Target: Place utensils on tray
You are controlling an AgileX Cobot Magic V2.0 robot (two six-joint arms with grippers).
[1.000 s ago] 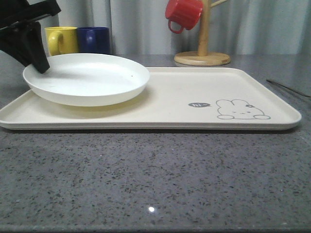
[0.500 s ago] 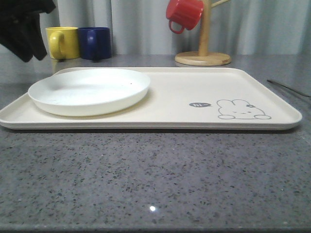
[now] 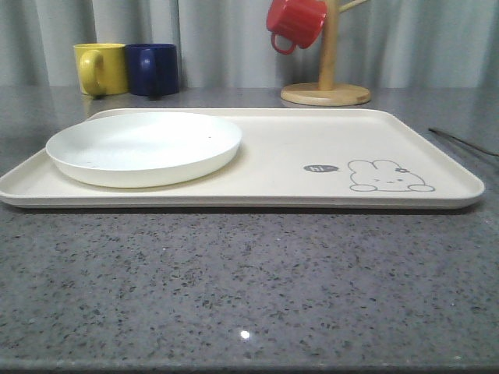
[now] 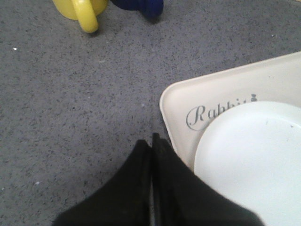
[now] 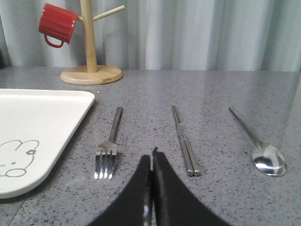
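Three slim, shiny silver metal utensils lay side by side on the speckled grey stone countertop (image 5: 211,89), well apart from one another and all off the tray: a four-tined fork (image 5: 108,147) nearest the tray's rounded corner, a pair of straight chopsticks (image 5: 185,141) touching each other in the middle, and an oval-bowled spoon (image 5: 261,146) farthest out. In the front view only a thin dark sliver of cutlery showed at the right edge, too small to tell which piece. The large flat cream rectangular tray (image 3: 312,140), with its low rim, grey rabbit drawing (image 3: 386,177) and "Rabbit" lettering (image 4: 214,110), sat in the middle of the counter and carried a round white plate (image 3: 144,146) on its left half. The right gripper (image 5: 151,165), black and with its two fingers pressed together on nothing, was poised low over the counter and pointed at the gap between the fork and the chopsticks, touching neither. The left gripper (image 4: 151,148), likewise black and pinched together with nothing between its fingers, hung above the bare counter just beside the tray's lettered corner, its tips clear of the rim and the plate. Beyond the tray stood a yellow ceramic mug (image 3: 100,68) and a dark blue mug (image 3: 152,68), touching or nearly so, and to the right a light wooden mug tree (image 3: 326,74) on a round base with a red mug (image 3: 295,23) hung from one peg, before pale grey curtains (image 3: 226,39).
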